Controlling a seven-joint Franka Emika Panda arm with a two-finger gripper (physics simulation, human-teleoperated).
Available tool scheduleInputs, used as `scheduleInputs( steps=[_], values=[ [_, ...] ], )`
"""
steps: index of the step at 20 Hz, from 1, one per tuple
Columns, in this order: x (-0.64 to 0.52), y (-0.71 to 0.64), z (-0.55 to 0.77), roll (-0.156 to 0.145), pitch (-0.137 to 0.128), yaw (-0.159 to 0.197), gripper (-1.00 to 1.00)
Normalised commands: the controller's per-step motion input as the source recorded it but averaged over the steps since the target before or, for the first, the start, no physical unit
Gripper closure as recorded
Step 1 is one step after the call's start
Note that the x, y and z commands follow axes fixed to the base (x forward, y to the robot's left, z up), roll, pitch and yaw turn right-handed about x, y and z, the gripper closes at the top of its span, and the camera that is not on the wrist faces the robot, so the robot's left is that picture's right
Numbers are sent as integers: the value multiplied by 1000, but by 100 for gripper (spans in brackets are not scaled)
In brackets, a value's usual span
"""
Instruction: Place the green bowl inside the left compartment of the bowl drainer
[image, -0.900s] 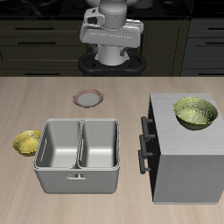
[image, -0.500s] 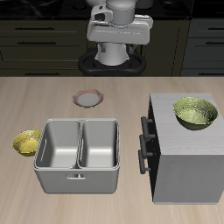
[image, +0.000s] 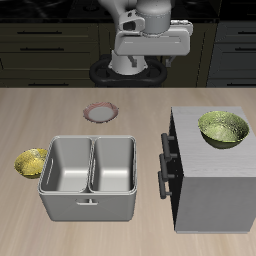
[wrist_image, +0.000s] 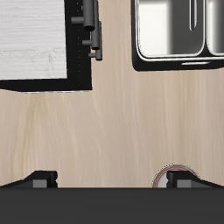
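The green bowl (image: 224, 129) sits upright on top of the grey cabinet (image: 212, 175), near its back edge; the wrist view does not show it. The bowl drainer (image: 92, 204) stands on the table beside the cabinet, with both compartments empty, and one end of the drainer (wrist_image: 175, 61) appears in the wrist view. My gripper (image: 150, 55) hangs high over the back of the table, well away from the bowl and the drainer. In the wrist view the gripper (wrist_image: 112, 179) is open, its fingertips (wrist_image: 44, 178) wide apart with nothing between them.
A small yellow bowl (image: 31, 162) lies on the far side of the drainer from the cabinet. A flat pinkish dish (image: 99, 113) lies behind the drainer, and the dish (wrist_image: 166, 178) shows beside one fingertip. The cabinet's black handles (image: 165, 165) face the drainer.
The arm has swung sideways toward the cabinet's side and sunk a little in the picture. The bowls, dish and drainer have not moved.
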Motion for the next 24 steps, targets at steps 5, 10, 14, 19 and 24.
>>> scheduleInputs(
  steps=[5, 10, 14, 19, 24],
  values=[
    [405, 249, -9, 27, 25, -1, -100],
    [210, 166, 40, 18, -5, 9, -100],
    [599, 731, 174, 64, 33, -22, -100],
    [308, 353, 102, 31, 3, -15, -100],
    [381, 232, 153, -10, -3, -11, -100]
  ],
)
